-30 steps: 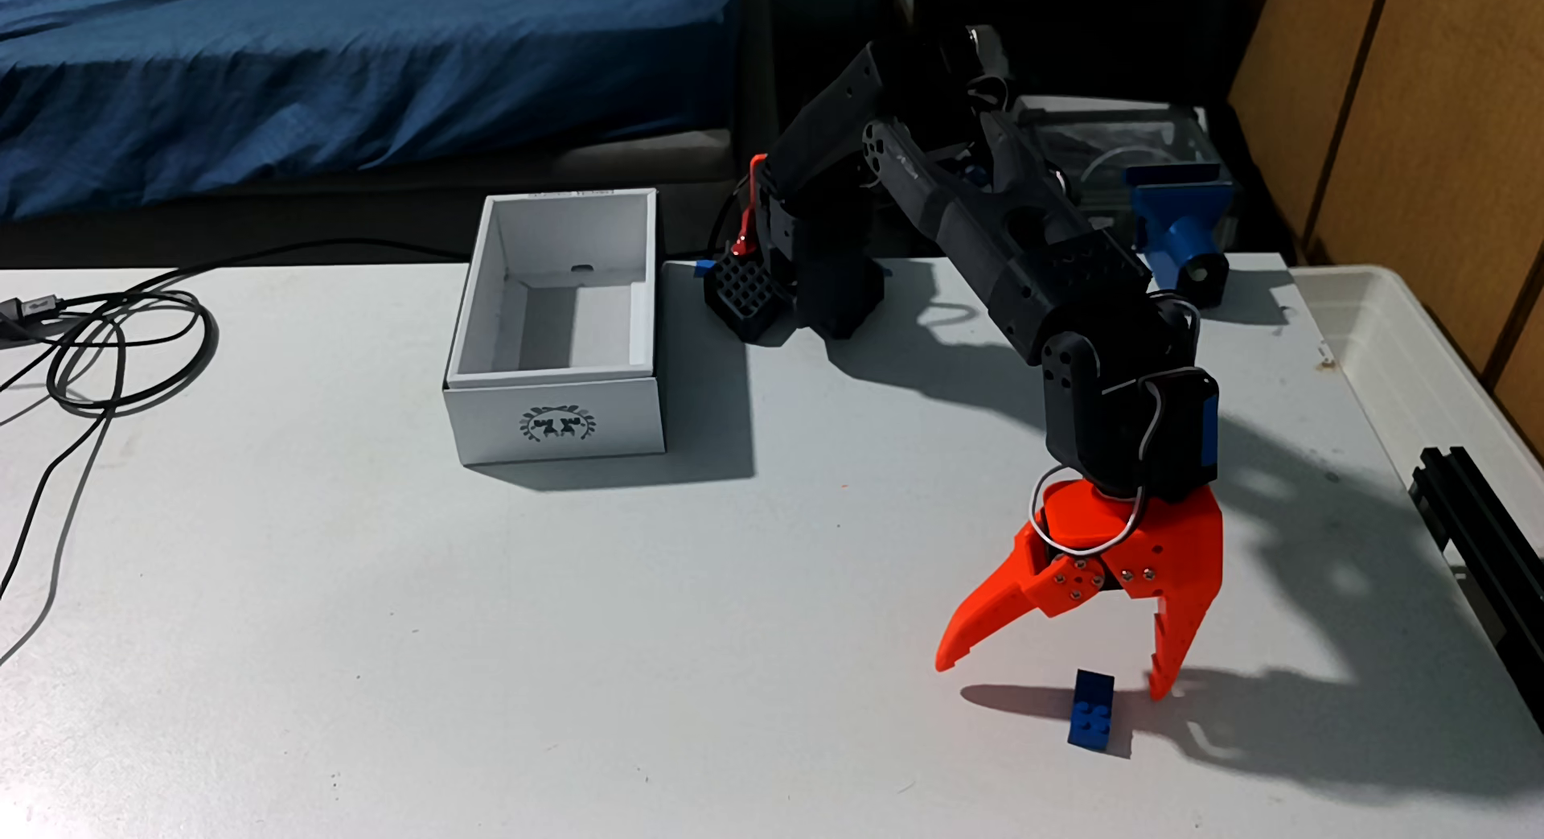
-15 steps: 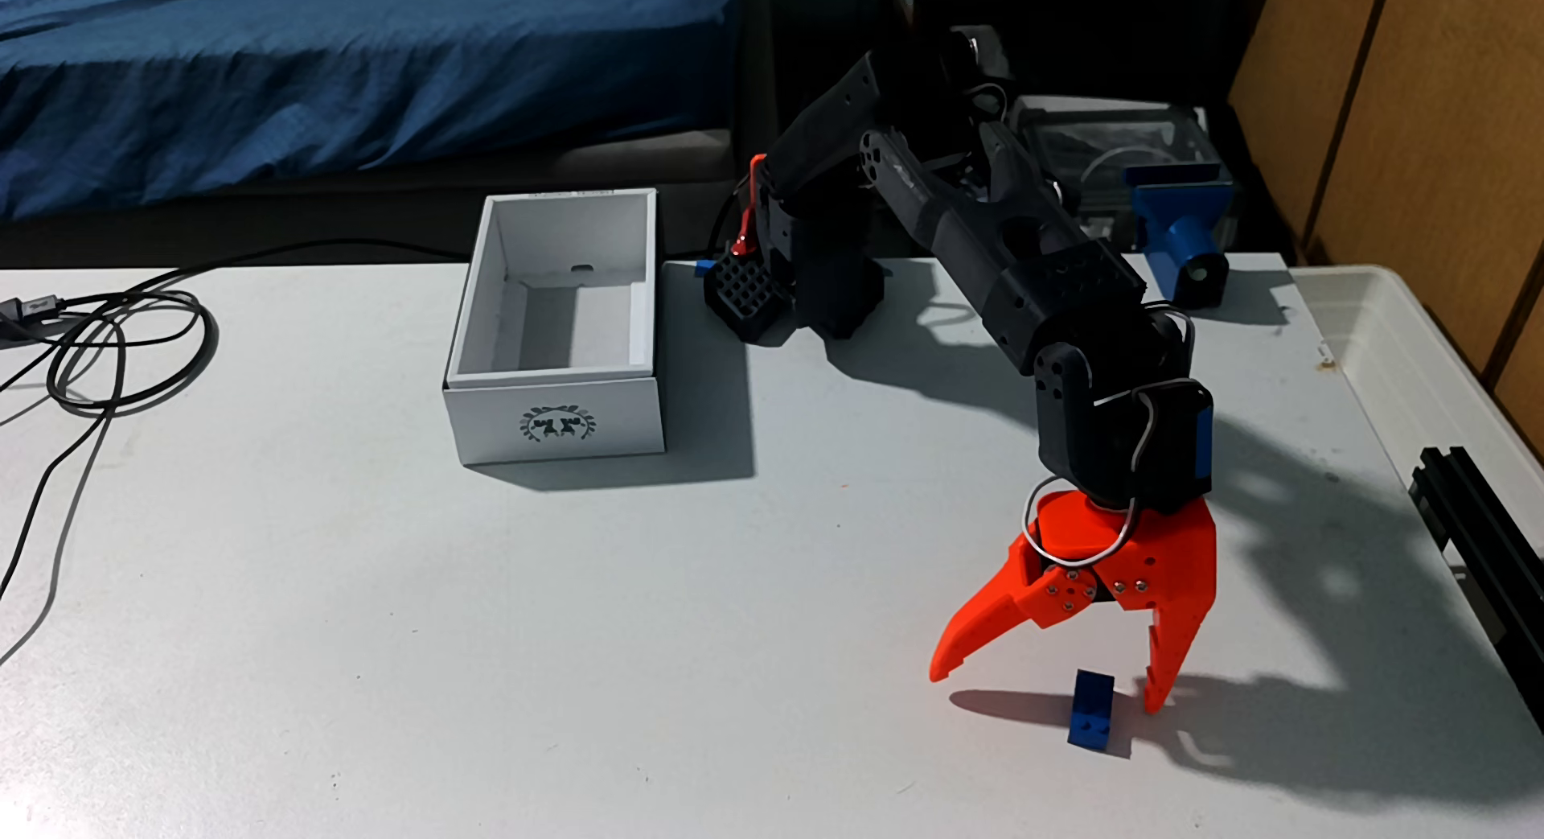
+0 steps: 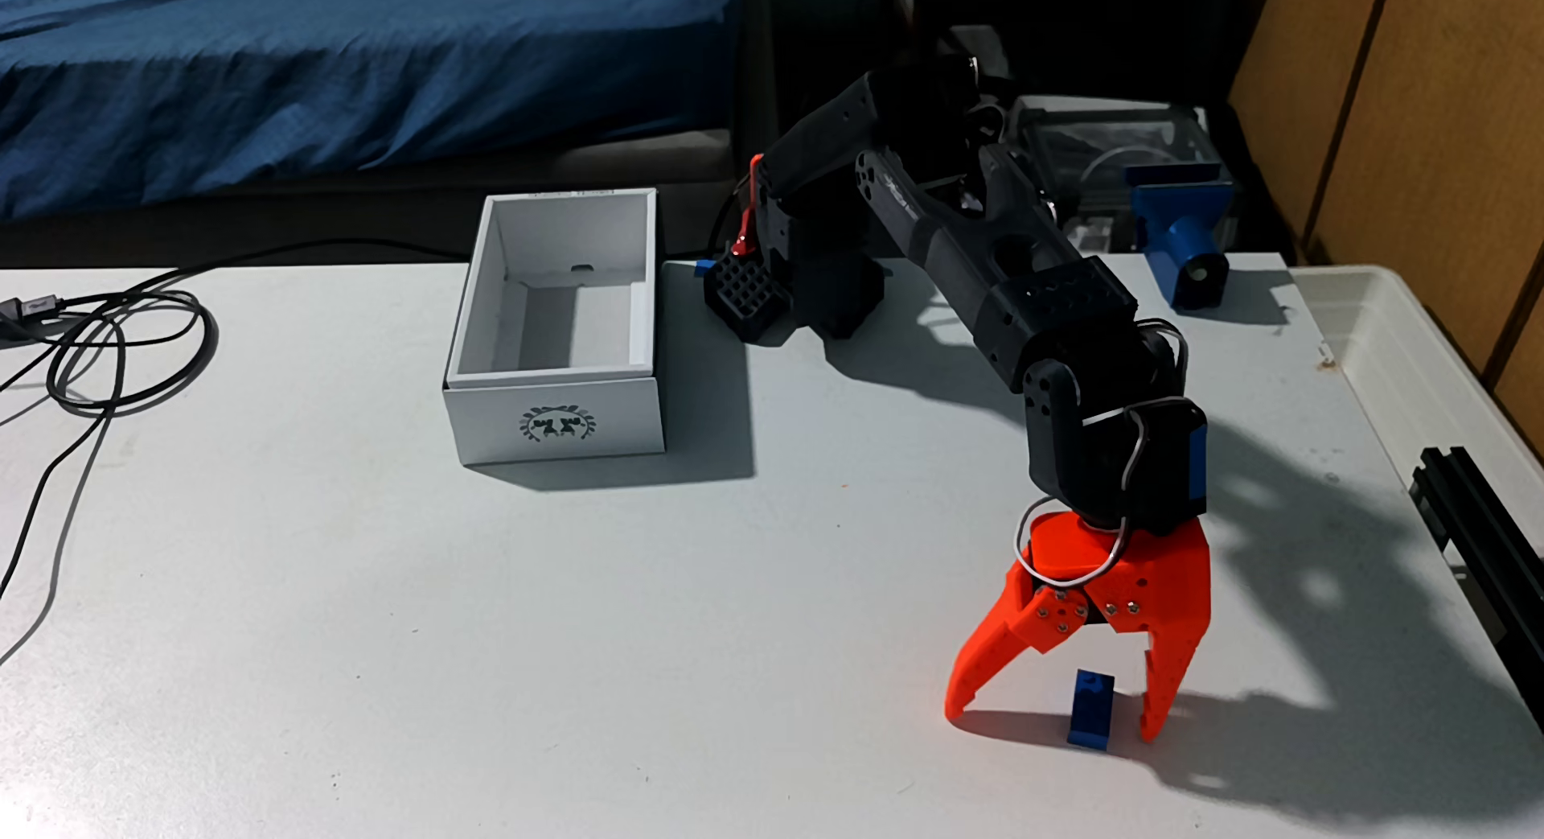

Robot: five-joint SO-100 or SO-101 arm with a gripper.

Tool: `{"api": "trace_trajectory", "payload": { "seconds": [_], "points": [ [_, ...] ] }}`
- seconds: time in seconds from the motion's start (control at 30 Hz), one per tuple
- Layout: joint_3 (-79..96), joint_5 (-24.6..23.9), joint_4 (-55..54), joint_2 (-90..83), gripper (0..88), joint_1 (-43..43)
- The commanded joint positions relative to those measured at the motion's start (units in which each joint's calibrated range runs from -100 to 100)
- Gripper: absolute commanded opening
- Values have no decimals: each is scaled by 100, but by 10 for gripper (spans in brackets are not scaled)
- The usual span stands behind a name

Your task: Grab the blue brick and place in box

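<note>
Blue brick [image 3: 1091, 711] near-right on white table [image 3: 418, 638], lying with long axis running near-to-far, slightly tilted, studs facing up and toward camera. Sits between the two orange fingers of gripper [image 3: 1054, 718], nearer the right finger [image 3: 1161, 697]; contact with it not clear. Jaws spread wide, nothing grasped, tips down at table level. Black arm [image 3: 1003, 279] reaching from far-centre base toward near right. White box [image 3: 556, 421], open top, emblem on near short side, well apart to the left and farther back. Black cables [image 3: 109, 346] looped at far left. Blue mount [image 3: 1182, 237] far right, translucent tub [image 3: 1420, 371] at right edge. Blue bedding [image 3: 334, 70] behind table, wooden panels [image 3: 1420, 95] far right.
</note>
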Motion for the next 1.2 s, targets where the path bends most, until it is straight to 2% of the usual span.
{"api": "trace_trajectory", "payload": {
  "seconds": [0.0,1.0,1.17],
  "points": [
    [-115,-27,43,2,378,44],
    [-53,10,285,27,375,-239],
    [-53,15,405,27,318,-209]
  ]
}}
